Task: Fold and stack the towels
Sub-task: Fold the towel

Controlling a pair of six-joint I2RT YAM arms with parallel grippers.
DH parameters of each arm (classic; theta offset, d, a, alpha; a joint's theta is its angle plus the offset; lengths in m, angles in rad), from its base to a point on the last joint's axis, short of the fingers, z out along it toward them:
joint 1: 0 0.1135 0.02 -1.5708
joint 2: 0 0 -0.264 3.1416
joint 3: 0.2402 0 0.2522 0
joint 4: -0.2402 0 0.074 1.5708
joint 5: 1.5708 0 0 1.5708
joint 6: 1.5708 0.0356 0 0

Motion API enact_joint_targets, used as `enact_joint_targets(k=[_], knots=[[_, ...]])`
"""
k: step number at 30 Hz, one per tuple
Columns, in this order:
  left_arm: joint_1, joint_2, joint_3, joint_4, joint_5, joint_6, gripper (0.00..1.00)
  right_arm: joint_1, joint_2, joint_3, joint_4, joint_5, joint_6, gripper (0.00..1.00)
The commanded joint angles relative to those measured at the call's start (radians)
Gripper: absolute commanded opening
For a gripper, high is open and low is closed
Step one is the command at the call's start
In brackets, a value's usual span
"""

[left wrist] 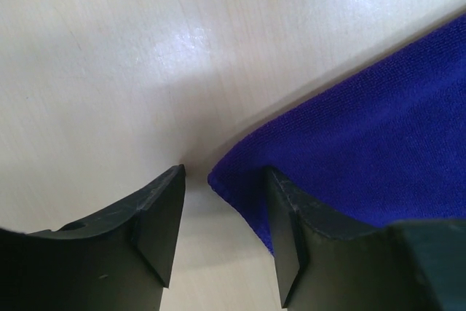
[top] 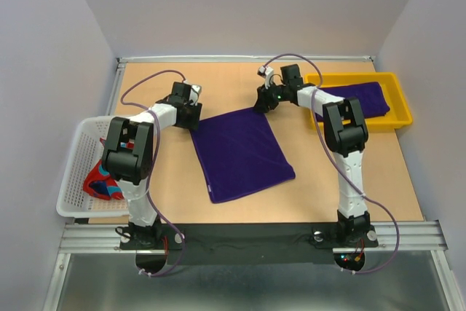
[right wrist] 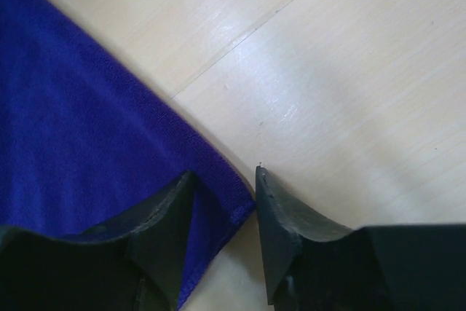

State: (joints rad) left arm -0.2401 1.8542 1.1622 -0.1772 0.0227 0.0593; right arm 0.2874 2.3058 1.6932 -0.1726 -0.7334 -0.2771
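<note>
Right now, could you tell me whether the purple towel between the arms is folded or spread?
Spread: the towel lies as one smooth square on the table, no fold visible.

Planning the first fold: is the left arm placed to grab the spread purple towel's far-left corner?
Probably yes: the left gripper stands open around the far-left corner of the spread purple towel; nothing blocks it.

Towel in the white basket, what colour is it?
The towel is red with blue marks; top external view shows it best.
</note>
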Motion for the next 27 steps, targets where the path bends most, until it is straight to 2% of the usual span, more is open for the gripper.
enact_joint_targets(k=[1, 13, 16, 19, 22, 24, 27], knots=[[0.005, 0.037, 0.028, -0.018, 0.01, 0.024, 0.56, -0.007, 0.041, 0.056, -0.054, 0.032, 0.004, 0.44], [0.018, 0.1, 0.04, -0.027, 0.039, 0.03, 0.47, -0.007, 0.078, 0.112, -0.11, 0.042, 0.015, 0.2], [0.031, 0.103, 0.04, -0.024, 0.049, 0.027, 0.49, -0.007, 0.084, 0.122, -0.116, 0.043, 0.015, 0.14], [0.042, 0.108, 0.048, -0.031, 0.051, 0.025, 0.59, -0.007, 0.086, 0.126, -0.123, 0.04, 0.01, 0.09], [0.044, 0.112, 0.059, -0.031, 0.077, 0.034, 0.6, -0.007, 0.087, 0.128, -0.13, 0.037, 0.009, 0.04], [0.044, 0.128, 0.077, -0.047, 0.091, 0.037, 0.59, -0.007, 0.086, 0.126, -0.131, 0.037, 0.007, 0.04], [0.05, 0.137, 0.091, -0.061, 0.112, 0.046, 0.49, -0.007, 0.08, 0.117, -0.136, 0.035, 0.001, 0.01]])
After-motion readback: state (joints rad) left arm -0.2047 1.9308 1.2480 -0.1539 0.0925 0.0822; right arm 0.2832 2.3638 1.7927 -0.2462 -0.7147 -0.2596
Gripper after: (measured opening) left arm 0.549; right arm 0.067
